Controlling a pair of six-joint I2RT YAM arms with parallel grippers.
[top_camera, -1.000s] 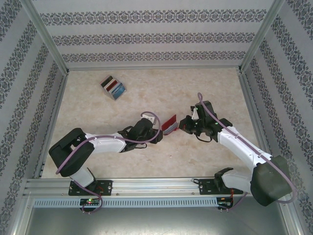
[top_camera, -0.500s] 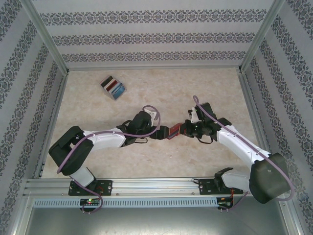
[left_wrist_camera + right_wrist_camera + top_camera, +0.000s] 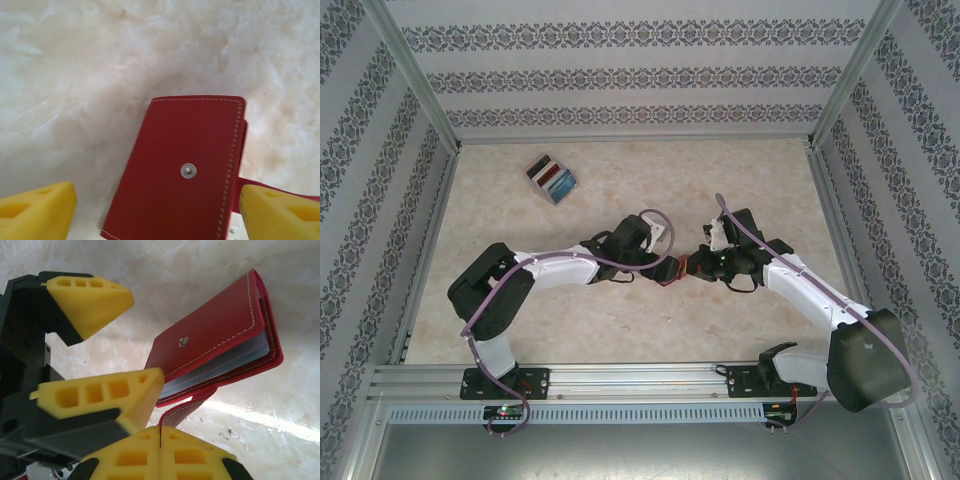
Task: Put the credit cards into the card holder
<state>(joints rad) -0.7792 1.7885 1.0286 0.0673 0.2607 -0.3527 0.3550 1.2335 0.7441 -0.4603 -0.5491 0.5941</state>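
Two pincers: they meet at mid-table, with the small red leather-like folding card holder (image 3: 190, 165) between them, above the pale marbled table (image 3: 760, 190). I cannot tell whether it rests on the table.
Right pincer (image 3: 160, 440): clenched, fingers pressed together on what looks like the red snap tab (image 3: 182, 410). This is a thin hold on a floppy strip, so a pull could slide the tab out, or drag the whole wallet instead of opening it.
Left pincer (image 3: 157, 192): released, its yellow fingers spread wide to either side of the cover. Closing from here would probably squeeze the front and back together and shut the pockets.
Cover: only slightly lifted off the grey inner pockets (image 3: 220, 367), so the gap is too narrow for a card.
Both arms' fingers: very near each other, so a small misjudged move could knock them together.
Credit cards (image 3: 552, 178): red, blue and dark thin plastic rectangles at the far left, well apart from the wallet. None is in it yet.
Light grey slotted stand (image 3: 533, 167): it holds those cards upright and close together, so a pinch may lift two or tip the stand.
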